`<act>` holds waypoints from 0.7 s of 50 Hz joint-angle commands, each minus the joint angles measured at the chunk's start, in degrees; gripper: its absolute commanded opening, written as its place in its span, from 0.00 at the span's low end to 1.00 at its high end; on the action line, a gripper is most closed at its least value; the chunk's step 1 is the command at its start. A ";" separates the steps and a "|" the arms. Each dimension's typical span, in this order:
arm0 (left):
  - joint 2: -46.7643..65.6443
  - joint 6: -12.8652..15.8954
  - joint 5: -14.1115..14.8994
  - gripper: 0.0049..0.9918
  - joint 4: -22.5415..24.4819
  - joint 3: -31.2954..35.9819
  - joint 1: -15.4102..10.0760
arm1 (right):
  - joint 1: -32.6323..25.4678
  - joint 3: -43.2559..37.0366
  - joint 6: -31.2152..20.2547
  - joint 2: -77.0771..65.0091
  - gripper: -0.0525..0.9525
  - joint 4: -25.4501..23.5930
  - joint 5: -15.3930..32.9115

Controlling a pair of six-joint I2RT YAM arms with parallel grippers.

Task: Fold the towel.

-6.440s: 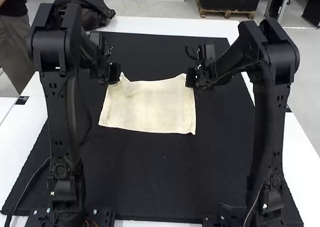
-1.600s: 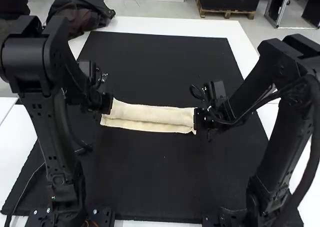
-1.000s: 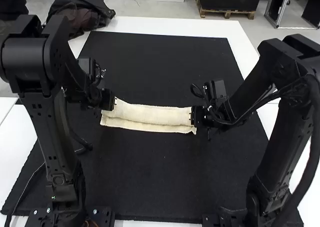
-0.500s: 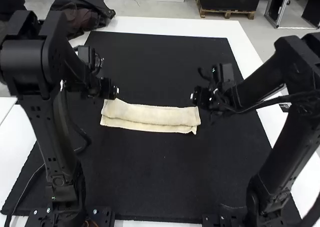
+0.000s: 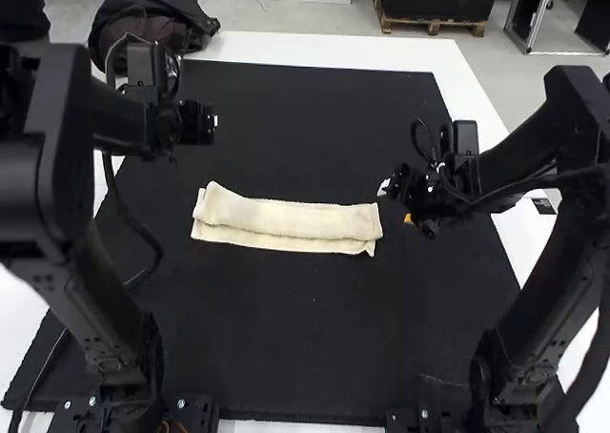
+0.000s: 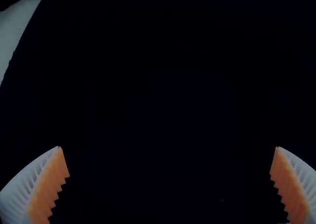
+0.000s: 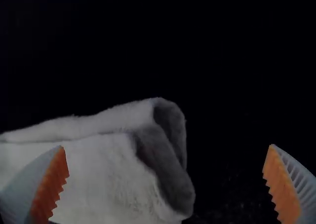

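Towel (image 5: 286, 221) on black mat (image 5: 315, 347), mid-desk, folded into a left-right strip; under-layer shows along near edge. Lengthwise fold judged done; crosswise fold, if wanted, outstanding. Left end effector (image 6: 168, 147) and right end effector (image 7: 167, 145): wide open, empty.

left arm (image 5: 105, 304): bent, left
left gripper (image 5: 212, 122): upper left, fingers apart
right arm (image 5: 538, 299): bent, right
right gripper (image 5: 396, 202): mid-right, fingers apart
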 commanded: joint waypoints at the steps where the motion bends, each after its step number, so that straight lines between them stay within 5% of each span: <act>1: -3.59 -1.24 -3.14 0.97 1.39 -2.14 -1.95 | -0.49 -0.03 1.33 -1.01 0.95 0.00 -6.77; 11: -10.27 -1.68 -6.83 0.97 7.54 -7.86 -4.50 | 1.18 -1.00 1.33 -0.65 0.95 0.09 -7.21; 35: -16.51 -4.67 -6.74 0.97 7.54 -11.72 -4.50 | 2.24 -2.31 1.94 1.72 0.95 2.20 -6.95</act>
